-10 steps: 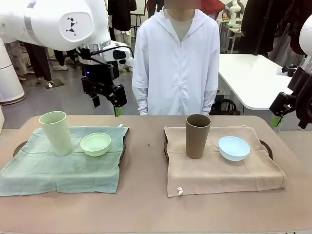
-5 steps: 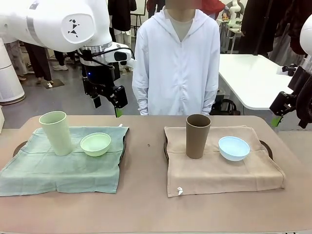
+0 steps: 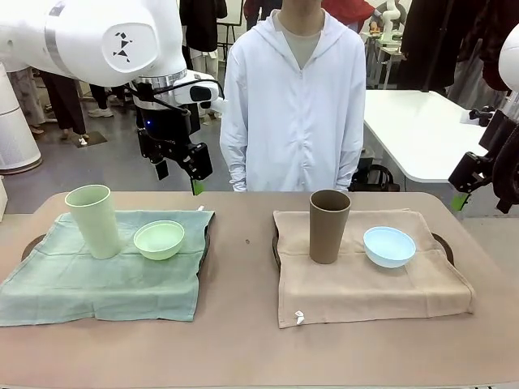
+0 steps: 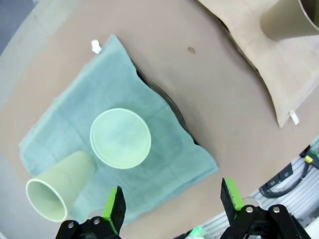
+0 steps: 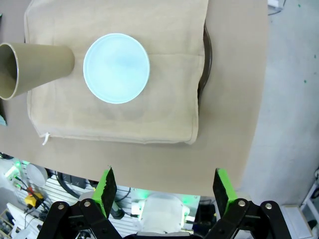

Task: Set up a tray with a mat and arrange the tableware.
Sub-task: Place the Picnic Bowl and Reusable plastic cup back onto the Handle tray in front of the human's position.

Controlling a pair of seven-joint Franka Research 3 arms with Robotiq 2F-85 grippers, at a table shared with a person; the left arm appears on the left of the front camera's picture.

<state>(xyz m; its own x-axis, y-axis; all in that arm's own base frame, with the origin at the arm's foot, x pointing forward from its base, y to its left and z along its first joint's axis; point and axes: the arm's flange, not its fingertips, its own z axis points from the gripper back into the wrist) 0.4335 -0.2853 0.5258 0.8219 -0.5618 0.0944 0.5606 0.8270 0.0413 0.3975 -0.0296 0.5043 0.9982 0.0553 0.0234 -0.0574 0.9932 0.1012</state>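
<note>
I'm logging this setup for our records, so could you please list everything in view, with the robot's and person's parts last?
Table: one, brown, bearing everything.
Cloths: two; green cloth on the left, beige cloth on the right.
Trays: two, dark, edges showing under each cloth.
Cups: two, upright; pale green cup on the green cloth, brown cup on the beige cloth.
Bowls: two; mint bowl beside the green cup, light blue bowl beside the brown cup.
Person: one, white hooded top, standing at the far side.
Left gripper: open, raised, empty.
Right gripper: open, raised, empty.
</note>
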